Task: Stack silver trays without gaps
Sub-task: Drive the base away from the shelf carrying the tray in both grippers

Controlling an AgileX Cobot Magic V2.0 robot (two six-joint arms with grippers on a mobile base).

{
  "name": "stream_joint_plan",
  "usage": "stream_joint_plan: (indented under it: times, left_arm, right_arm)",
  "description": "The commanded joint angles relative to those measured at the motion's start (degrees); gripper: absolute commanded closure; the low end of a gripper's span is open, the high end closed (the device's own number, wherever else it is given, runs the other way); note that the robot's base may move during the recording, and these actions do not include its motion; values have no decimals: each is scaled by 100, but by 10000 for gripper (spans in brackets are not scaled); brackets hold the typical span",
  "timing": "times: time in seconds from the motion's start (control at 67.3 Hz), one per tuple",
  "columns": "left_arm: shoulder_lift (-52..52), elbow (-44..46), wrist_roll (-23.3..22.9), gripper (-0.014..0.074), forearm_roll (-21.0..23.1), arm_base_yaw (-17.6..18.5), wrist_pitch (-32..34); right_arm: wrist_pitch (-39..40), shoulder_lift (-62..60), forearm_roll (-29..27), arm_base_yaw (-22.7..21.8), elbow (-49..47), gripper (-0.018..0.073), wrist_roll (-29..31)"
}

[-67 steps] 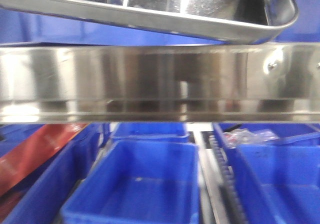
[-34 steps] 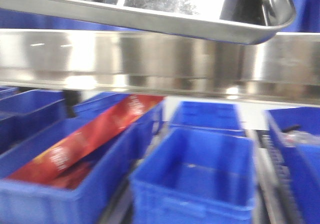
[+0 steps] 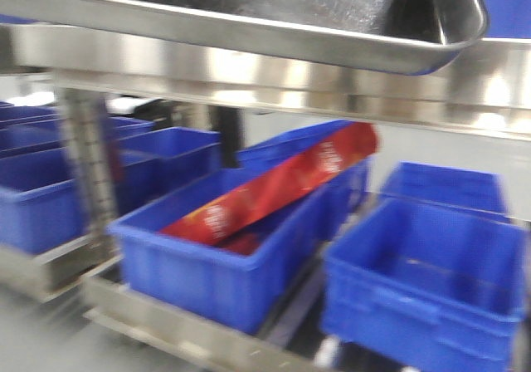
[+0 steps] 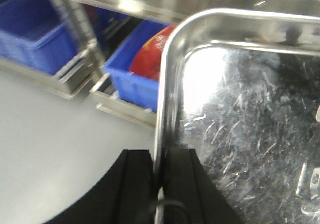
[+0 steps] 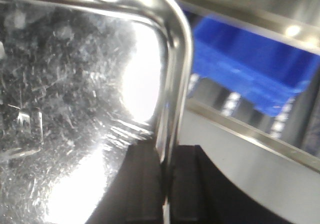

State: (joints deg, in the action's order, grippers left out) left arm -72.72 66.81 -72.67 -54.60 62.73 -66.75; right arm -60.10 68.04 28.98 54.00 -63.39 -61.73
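1. Shifted since 0.5 s ago: the red packet point(image 3: 282, 185) and its blue bin point(image 3: 207, 264) have slid from the lower left to the middle of the front view. An upright post point(image 3: 83, 164) has come in at the left. The silver tray point(image 3: 249, 36) sits at the top of frame as before, so judge that the base is turning, not the arms.
2. Left gripper point(image 4: 159, 156): 2 black fingers pinched onto the tray's left rim, which stands between them just below the rounded corner.
3. Right gripper point(image 5: 166, 154): the same hold on the right rim, closed tight on the metal.
4. Silver tray: 1 item, carried in the air between your 2 grippers, scuffed bottom bare. Its front rim runs lower toward the right in the front view; tilt or perspective, you cannot tell.
5. Shelf rail point(image 3: 249, 77): directly below and behind the tray's front rim. Keep the rim off it while the base swings.
6. Second blue bin point(image 3: 431, 289): on the right of the lower shelf, nothing seen in it.
7. Mate tray: not in view. When you reach it, hold both ends level, square the corners over it, lower straight, and loosen neither grip until the rims seat all round.
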Motion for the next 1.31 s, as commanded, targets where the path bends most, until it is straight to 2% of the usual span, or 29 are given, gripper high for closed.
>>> stream_joint_plan:
  times: [0.0,1.292]
  left_arm:
    - [-15,19,3,613,-128,23,328]
    - [-15,19,3,613,-128,23,328]
  right_arm:
    - [527,-15,-16,44,-99,575,77]
    - [527,-15,-16,44,-99,575,77]
